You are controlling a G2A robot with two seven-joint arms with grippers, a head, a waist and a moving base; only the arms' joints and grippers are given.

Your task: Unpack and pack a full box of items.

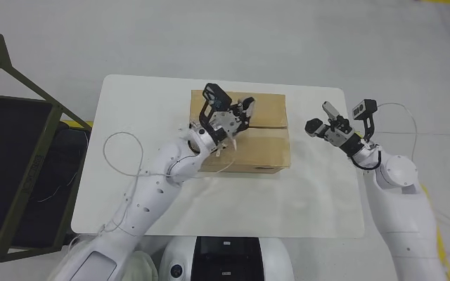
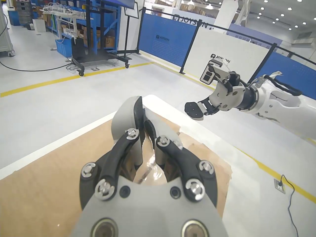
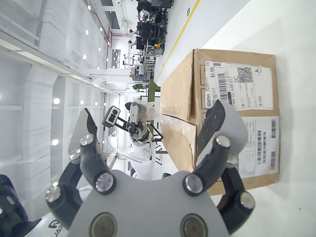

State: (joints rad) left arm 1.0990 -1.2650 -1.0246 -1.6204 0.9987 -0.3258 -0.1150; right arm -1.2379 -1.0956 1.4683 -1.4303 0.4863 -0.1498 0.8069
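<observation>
Top view, left gripper (image 1: 239, 112): above the top of the box (image 1: 267, 151), beside its centre seam (image 1: 271, 128), fingers drawn together.
Top view, right gripper (image 1: 315, 126): just off one short end of the box, over the table (image 1: 316, 211), not touching the box.
Top view, box: brown cardboard, flaps down, in the middle of the table.
Left wrist view, left gripper (image 2: 144, 118): fingers almost meeting over the box (image 2: 49, 186), apparently pinched on a strip of clear tape (image 2: 149, 170).
Left wrist view, right gripper (image 2: 197, 109): in the air beyond the far end of the box.
Right wrist view, right gripper (image 3: 150, 124): fingers spread wide, holding nothing, facing the end of the box (image 3: 177, 87) that carries paper labels (image 3: 244, 87).
Right wrist view, seam: crinkled clear tape (image 3: 172, 122) runs along it; the flaps lie closed.
Contents: hidden inside the box.
Handling, box: probably stiff-walled and, if full, heavy; better opened where it sits, by the flap edges.
Handling, tape: thin, sticky and likely to tear; best held near its loose end.
</observation>
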